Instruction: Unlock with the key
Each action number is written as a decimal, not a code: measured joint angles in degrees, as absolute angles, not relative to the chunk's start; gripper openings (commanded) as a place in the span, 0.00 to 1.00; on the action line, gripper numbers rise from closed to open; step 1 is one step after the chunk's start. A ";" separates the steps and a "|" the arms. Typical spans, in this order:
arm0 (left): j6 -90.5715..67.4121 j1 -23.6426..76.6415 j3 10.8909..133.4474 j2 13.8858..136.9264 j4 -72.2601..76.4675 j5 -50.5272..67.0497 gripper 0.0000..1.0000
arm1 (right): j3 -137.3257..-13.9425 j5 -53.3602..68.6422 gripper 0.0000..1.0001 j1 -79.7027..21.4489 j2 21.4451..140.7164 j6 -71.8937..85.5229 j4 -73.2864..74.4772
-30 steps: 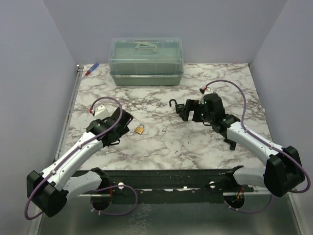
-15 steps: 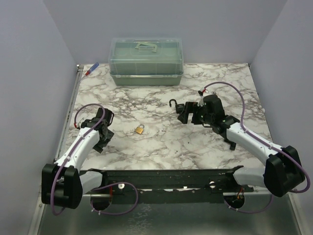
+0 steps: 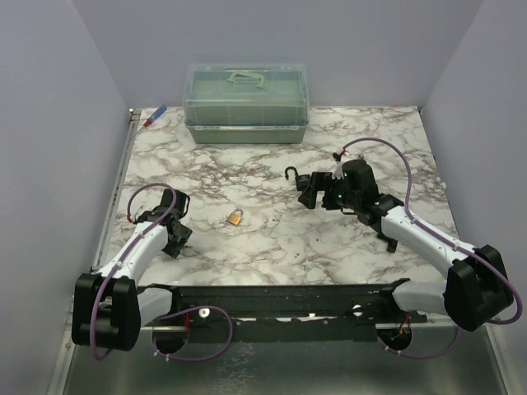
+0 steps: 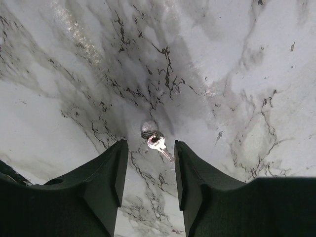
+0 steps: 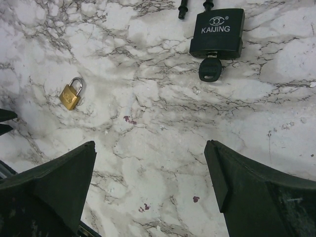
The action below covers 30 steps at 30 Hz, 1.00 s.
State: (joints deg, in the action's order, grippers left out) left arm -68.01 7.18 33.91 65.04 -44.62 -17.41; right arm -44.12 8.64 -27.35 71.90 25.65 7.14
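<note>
Visibly, key (image 5: pixel 210 69) shaft points into black padlock (image 5: pixel 217 32).

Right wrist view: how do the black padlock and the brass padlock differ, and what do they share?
The black padlock is much larger than the brass padlock. The black padlock has a black-headed key in its keyhole; the brass padlock has none. The black padlock's shackle stands open, the brass padlock's looks closed. Both lie flat on the marble table.
</note>
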 measured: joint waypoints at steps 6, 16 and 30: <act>-67.72 7.11 32.49 65.01 -41.63 -17.45 0.44 | -44.12 8.99 0.99 -27.35 71.90 25.54 7.14; -66.78 7.07 31.35 64.34 -39.44 -18.46 0.39 | -44.14 9.56 0.99 -27.35 71.90 25.52 7.16; -66.54 7.07 31.38 65.93 -38.92 -20.05 0.35 | -44.14 9.74 0.99 -27.35 72.01 25.52 7.18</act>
State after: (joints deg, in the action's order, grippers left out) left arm -66.54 7.07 31.38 65.93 -38.92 -20.05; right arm -44.14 9.74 -27.35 72.01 25.52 7.18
